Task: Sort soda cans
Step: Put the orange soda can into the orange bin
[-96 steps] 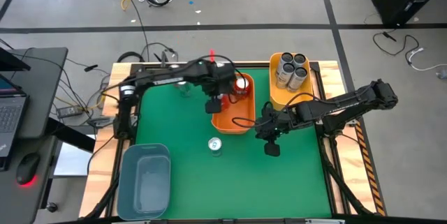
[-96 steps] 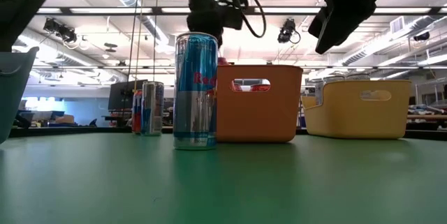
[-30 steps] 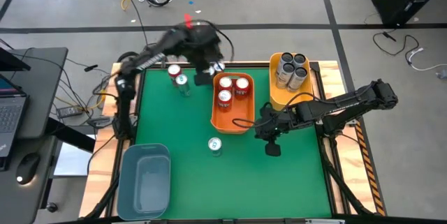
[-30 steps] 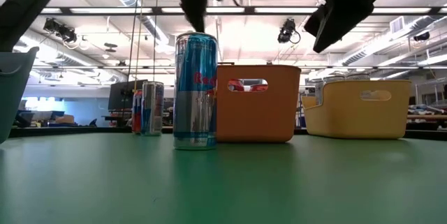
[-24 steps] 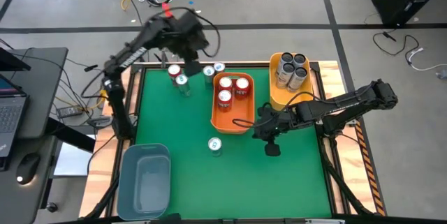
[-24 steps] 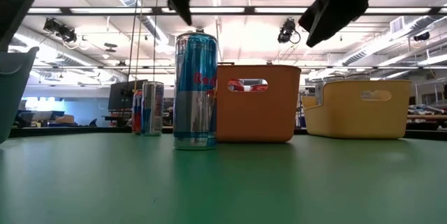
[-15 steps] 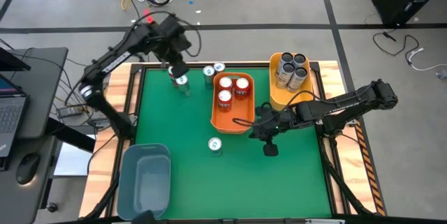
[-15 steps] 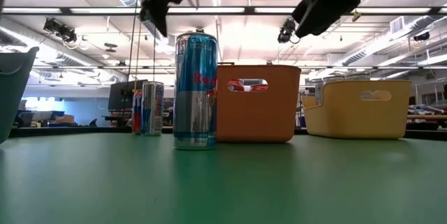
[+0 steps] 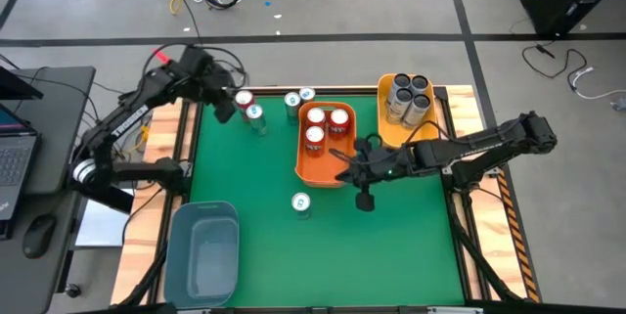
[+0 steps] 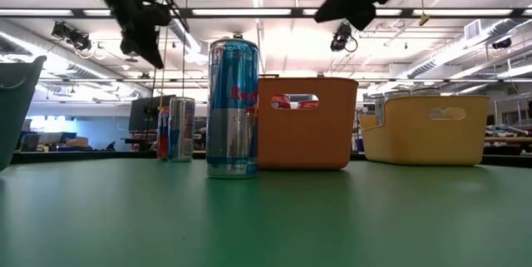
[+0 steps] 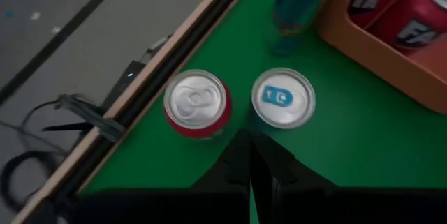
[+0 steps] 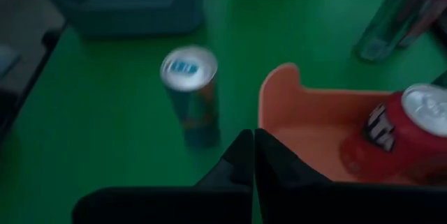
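A red soda can point(image 9: 244, 100) and a teal one point(image 9: 255, 113) stand side by side at the table's far left; the left wrist view shows them as red can point(image 11: 197, 103) and teal can point(image 11: 283, 98). My left gripper point(image 9: 225, 111) hovers shut just left of them, above them in the low view point(image 10: 137, 17). Two more teal cans point(image 9: 298, 99) stand by the far edge. Three red cans point(image 9: 326, 124) stand in the orange bin point(image 9: 309, 173). A lone teal can point(image 9: 301, 202) stands mid-table. My right gripper point(image 9: 344, 160) hangs shut over the orange bin's near right corner point(image 12: 253, 154).
A yellow bin point(image 9: 388, 138) at the far right holds several dark cans point(image 9: 408, 97). A blue bin point(image 9: 203, 250) stands at the near left corner. Bare green mat point(image 9: 391, 246) lies toward the near right. A wooden rim point(image 9: 181, 138) frames the table.
My left gripper has swung from above the orange bin's far corner toward the table's left edge and risen a little, ending beside the red and teal pair. My right gripper has shifted a little left over the orange bin and tipped up toward level. A red can has gone down into the orange bin.
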Tool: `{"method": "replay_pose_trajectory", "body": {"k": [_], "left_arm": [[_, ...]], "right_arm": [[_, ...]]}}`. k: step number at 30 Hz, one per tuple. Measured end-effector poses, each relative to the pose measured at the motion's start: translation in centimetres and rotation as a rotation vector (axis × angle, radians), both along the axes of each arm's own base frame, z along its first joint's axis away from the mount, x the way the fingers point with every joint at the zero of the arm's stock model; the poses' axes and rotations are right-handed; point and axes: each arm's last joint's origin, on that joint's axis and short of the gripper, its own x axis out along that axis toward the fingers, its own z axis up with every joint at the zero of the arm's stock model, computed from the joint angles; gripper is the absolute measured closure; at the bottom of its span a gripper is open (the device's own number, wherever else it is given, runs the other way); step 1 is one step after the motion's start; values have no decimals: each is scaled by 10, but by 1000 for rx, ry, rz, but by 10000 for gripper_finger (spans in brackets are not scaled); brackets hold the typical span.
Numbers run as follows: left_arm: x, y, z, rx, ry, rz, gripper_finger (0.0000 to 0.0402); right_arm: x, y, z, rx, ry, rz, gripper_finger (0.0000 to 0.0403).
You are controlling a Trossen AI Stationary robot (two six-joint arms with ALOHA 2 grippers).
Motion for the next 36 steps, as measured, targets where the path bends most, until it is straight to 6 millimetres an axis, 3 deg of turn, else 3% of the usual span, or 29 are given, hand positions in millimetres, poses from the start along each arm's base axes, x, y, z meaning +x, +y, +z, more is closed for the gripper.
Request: {"method": "replay_pose_trajectory", "body": {"k": [5,11,17,25,30,36], "left_arm": [[-8,-2,-1,1,-24,-28,400],[-7,0,0,-23,-53,66,397],[-9,-1,-1,-8,-12,80,373],[-4,6,-8,-51,6,98,272],[6,22,-22,-93,34,149,193],[21,42,-40,-125,36,181,133]], "right_arm": [[5,-10,6,11,-77,-38,402],[8,-20,10,1,-117,-64,400],[8,-23,10,-29,-120,-56,401],[7,-23,2,-26,-109,-49,394],[4,-23,-12,-12,-98,-38,394],[2,-22,-19,8,-96,-39,391]]}}
